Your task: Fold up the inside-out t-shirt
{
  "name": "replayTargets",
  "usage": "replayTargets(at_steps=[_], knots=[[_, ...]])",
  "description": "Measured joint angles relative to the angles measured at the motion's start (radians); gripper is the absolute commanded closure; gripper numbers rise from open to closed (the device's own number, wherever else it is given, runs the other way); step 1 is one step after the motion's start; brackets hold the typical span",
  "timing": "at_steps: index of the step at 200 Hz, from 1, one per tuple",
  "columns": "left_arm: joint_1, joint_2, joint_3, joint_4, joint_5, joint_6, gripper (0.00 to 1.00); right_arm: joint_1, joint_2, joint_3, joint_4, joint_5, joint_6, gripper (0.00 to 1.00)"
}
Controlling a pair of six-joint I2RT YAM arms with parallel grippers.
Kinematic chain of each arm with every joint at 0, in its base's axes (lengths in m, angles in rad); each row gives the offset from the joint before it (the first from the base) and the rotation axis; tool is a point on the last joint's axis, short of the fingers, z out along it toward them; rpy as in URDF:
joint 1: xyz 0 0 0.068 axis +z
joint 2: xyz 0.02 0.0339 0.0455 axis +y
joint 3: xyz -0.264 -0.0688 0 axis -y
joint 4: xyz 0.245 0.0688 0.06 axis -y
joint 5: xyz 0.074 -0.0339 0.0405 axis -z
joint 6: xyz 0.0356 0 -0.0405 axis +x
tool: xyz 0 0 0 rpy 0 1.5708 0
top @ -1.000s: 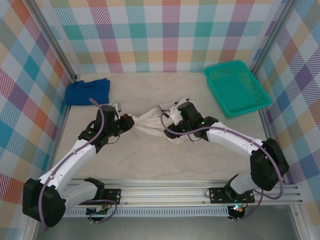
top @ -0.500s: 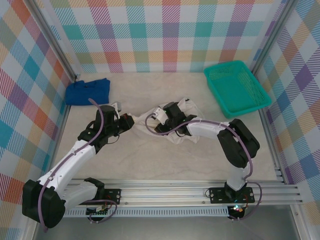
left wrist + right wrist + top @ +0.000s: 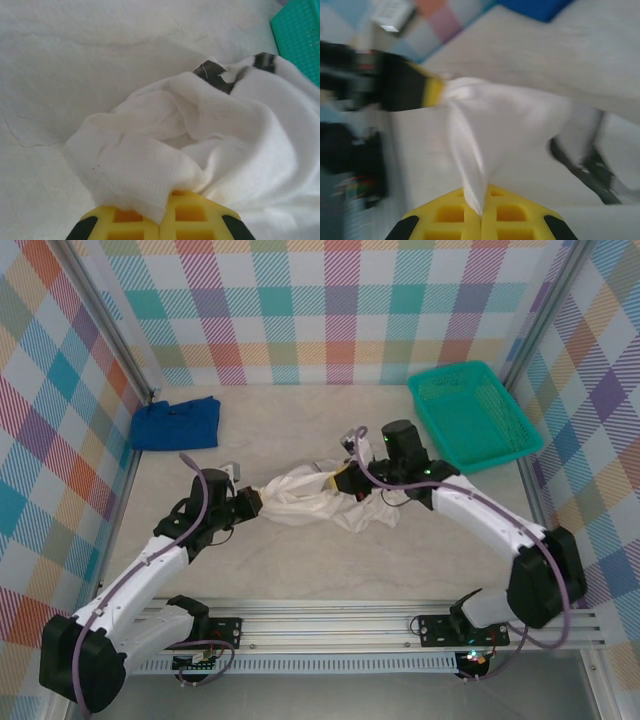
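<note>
The inside-out t-shirt (image 3: 318, 502) lies bunched in a loose white heap near the middle of the table (image 3: 300, 565), stretched a little between the two arms. The left gripper (image 3: 250, 503) sits at the heap's left end with its jaws closed tight on a fold of the fabric; in the left wrist view a ribbed hem edge droops over the yellow pads (image 3: 135, 217) and the cloth billows away from them in soft folds. The right gripper (image 3: 345, 478) is at the far right part of the heap, jaws likewise pinched together on the shirt; in the right wrist view a thin ridge of white cloth rises from the seam between its yellow pads (image 3: 450, 216) and runs taut across to the other claw's yellow tip. That view is blurred, so finer detail of the fabric cannot be made out. A blue cloth (image 3: 177, 423) lies folded at the far left corner of the table, well apart from the shirt. A green basket (image 3: 474, 416) with mesh walls stands at the far right, near the right arm's elbow but clear of the shirt. Pastel plaid walls (image 3: 300, 310) surround the table.
</note>
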Motion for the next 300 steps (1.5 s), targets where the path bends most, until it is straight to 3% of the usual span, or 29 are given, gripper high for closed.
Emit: replayTargets(at_steps=[34, 63, 87, 120, 150, 228, 244, 273, 300], knots=[[-0.024, -0.032, -0.022, 0.010, -0.014, 0.029, 0.52, -0.036, -0.043, -0.035, -0.038, -0.177, 0.127, 1.00], [-0.098, -0.082, -0.024, 0.007, -0.066, 0.080, 0.38, -0.060, 0.002, -0.033, -0.052, -0.243, 0.183, 1.00], [-0.218, -0.118, -0.024, 0.081, -0.072, 0.145, 0.36, -0.061, 0.037, -0.033, -0.051, -0.278, 0.212, 1.00], [-0.393, -0.005, 0.005, 0.142, -0.062, 0.275, 0.46, -0.076, 0.046, -0.034, -0.027, -0.317, 0.256, 1.00], [-0.466, 0.112, 0.043, 0.169, -0.032, 0.340, 0.55, -0.094, 0.046, -0.034, -0.018, -0.329, 0.282, 1.00], [-0.472, 0.302, 0.165, 0.254, -0.013, 0.397, 0.69, -0.099, 0.046, -0.041, -0.010, -0.333, 0.296, 1.00], [-0.472, 0.327, 0.180, 0.261, -0.007, 0.402, 0.76, -0.099, 0.046, -0.041, -0.010, -0.333, 0.296, 1.00], [-0.472, 0.344, 0.186, 0.261, 0.002, 0.412, 1.00, -0.103, 0.045, -0.041, -0.015, -0.329, 0.286, 1.00], [-0.451, 0.323, 0.189, 0.248, 0.044, 0.377, 1.00, -0.107, 0.032, -0.037, -0.118, -0.210, 0.193, 0.99]])
